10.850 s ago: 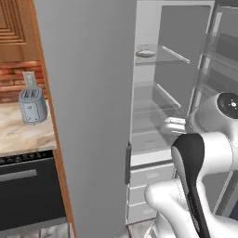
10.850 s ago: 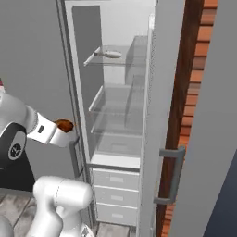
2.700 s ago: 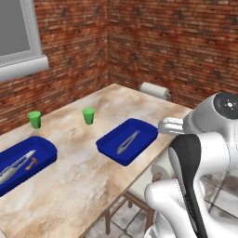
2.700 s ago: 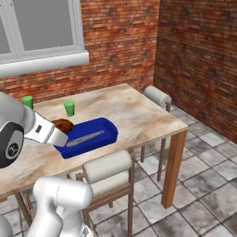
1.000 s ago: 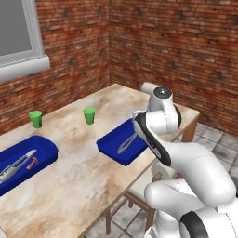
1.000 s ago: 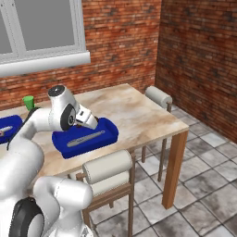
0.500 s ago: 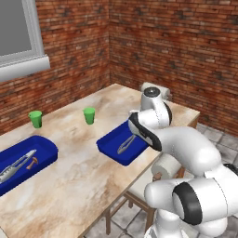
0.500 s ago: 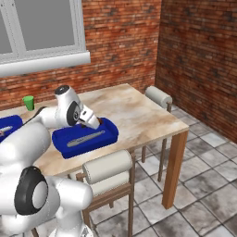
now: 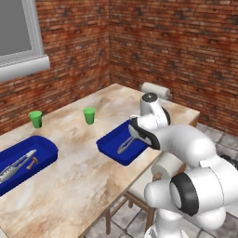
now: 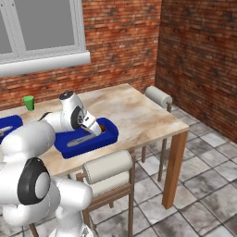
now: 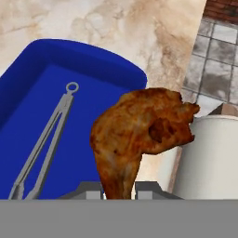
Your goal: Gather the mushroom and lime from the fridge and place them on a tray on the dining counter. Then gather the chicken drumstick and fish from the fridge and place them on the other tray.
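Observation:
My gripper (image 11: 118, 188) is shut on the chicken drumstick (image 11: 139, 135), a reddish-brown lump held by its narrow end. It hangs just above the right end of a deep-blue tray (image 11: 69, 56) on the dining counter (image 9: 83, 181). Metal tongs (image 11: 44, 144) lie in that tray. In the right base view the gripper (image 10: 95, 127) hovers over the same tray (image 10: 76, 147). The other tray (image 9: 44, 144) sits at the far left with tongs (image 9: 16, 166) and the small brown mushroom (image 9: 31, 162) in it. The fridge, lime and fish are out of view.
Two green cups (image 9: 35, 119) (image 9: 89, 115) stand toward the back of the counter. A chair with a white roll back (image 10: 104, 171) is tucked under the near edge, and another chair (image 10: 159, 97) stands at the right end. Brick walls close the corner behind.
Since the oldest frames the base has gone from the fridge to the counter. Since then the arm has reached out, bringing the held drumstick down over the near tray.

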You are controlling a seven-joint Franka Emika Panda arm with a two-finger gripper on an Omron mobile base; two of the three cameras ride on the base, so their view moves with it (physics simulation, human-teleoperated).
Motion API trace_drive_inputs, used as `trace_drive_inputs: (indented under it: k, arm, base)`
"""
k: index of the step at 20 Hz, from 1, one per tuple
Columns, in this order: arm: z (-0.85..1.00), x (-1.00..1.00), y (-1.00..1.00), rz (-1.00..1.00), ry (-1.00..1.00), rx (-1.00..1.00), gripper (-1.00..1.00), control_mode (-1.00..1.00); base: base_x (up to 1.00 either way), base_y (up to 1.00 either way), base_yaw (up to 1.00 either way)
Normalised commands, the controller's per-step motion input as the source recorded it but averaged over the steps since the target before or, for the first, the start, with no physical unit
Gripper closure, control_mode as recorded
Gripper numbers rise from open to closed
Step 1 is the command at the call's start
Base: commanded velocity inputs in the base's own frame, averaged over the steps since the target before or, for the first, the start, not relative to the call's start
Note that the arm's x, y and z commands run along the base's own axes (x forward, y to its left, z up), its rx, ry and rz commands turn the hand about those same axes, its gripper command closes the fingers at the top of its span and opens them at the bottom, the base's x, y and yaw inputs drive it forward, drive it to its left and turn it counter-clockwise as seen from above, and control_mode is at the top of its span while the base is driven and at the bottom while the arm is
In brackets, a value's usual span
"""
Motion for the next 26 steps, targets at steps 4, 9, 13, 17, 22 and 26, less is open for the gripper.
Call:
trace_drive_inputs:
  k: [4, 9, 13, 17, 22, 26]
  arm:
    - [-0.28, 0.0, -0.19, -0.05, 0.06, 0.02, 1.0, -1.0]
    - [-0.1, 0.11, -0.04, -0.05, 0.04, 0.02, 1.0, -1.0]
    - [0.0, 0.32, 0.04, -0.05, 0.02, 0.01, 1.0, -1.0]
    - [0.0, 0.3, 0.06, -0.06, 0.03, 0.0, 1.0, -1.0]
    - [-0.03, 0.26, 0.01, -0.06, 0.04, 0.0, 1.0, -1.0]
    - [-0.21, 0.11, 0.0, -0.05, 0.05, 0.01, 1.0, -1.0]
  base:
    - [0.0, 0.0, 0.0]
    - [0.0, 0.0, 0.0]
    - [0.0, 0.0, 0.0]
    - [0.0, 0.0, 0.0]
    - [0.0, 0.0, 0.0]
    - [0.0, 0.0, 0.0]
